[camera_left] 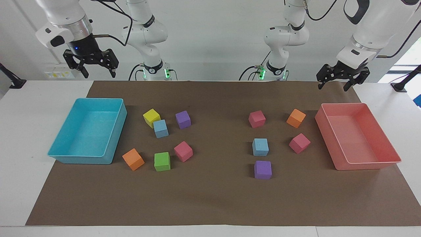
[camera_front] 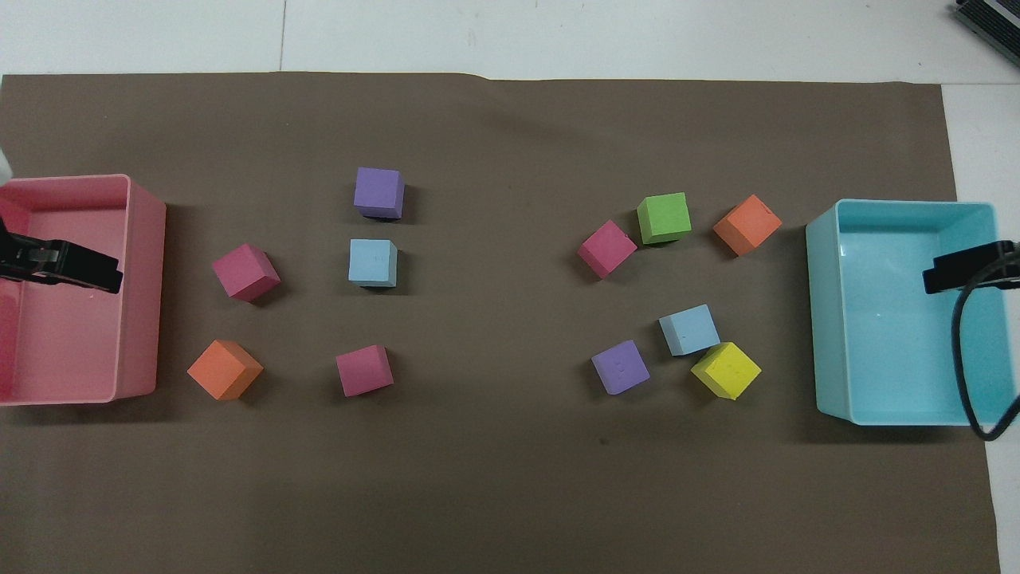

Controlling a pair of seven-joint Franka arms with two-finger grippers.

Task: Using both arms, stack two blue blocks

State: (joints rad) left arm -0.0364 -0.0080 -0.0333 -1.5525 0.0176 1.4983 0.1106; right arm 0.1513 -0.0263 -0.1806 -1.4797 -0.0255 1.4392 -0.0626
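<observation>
Facing view: both blue blocks [camera_left: 161,128] [camera_left: 260,147] are seen unstacked mid-bench; left gripper [camera_left: 334,84] and right gripper [camera_left: 98,69] are held wide, empty.

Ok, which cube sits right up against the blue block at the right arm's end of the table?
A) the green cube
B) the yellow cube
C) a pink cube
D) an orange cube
B: the yellow cube sits against the corner of that blue block on its side nearer the robots, while the green, orange and pink cubes lie apart from it.
</observation>
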